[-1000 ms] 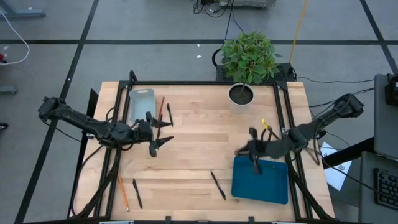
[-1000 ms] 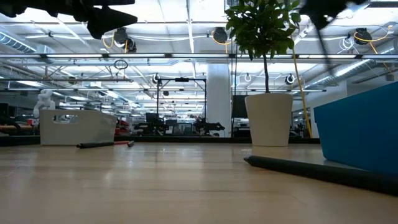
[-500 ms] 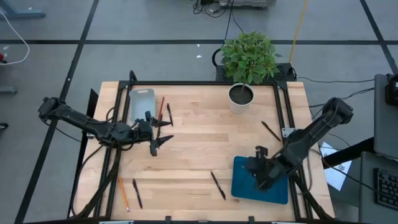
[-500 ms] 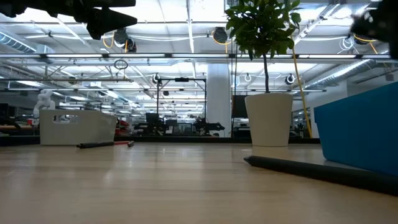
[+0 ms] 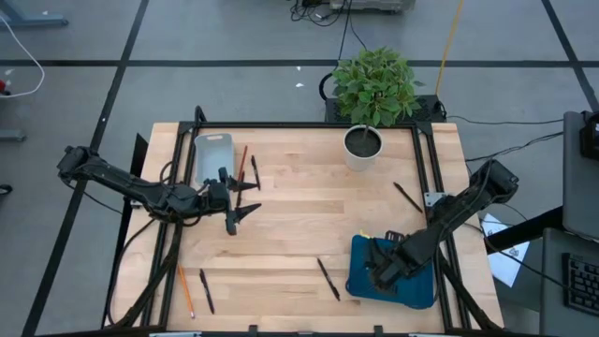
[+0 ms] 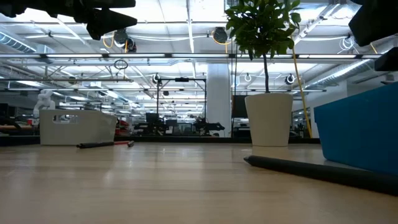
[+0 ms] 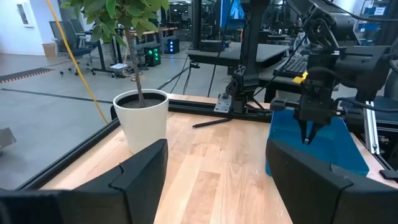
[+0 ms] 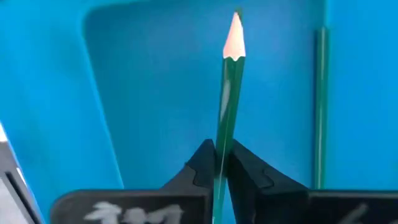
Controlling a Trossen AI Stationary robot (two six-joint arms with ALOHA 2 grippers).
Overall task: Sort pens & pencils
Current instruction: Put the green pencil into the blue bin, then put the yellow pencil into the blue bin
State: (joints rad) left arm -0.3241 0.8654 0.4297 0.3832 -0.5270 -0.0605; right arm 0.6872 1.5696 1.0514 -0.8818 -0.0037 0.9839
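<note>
Green pencil between right gripper fingers

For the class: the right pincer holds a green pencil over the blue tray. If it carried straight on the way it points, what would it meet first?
Most likely the blue tray floor: the right pincer, shut on the green pencil, points its tip into the tray. Depth is uncertain.

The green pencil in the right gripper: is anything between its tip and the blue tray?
Nothing. The right wrist view shows only bare blue tray beyond the green pencil; another green pencil lies beside it.
</note>
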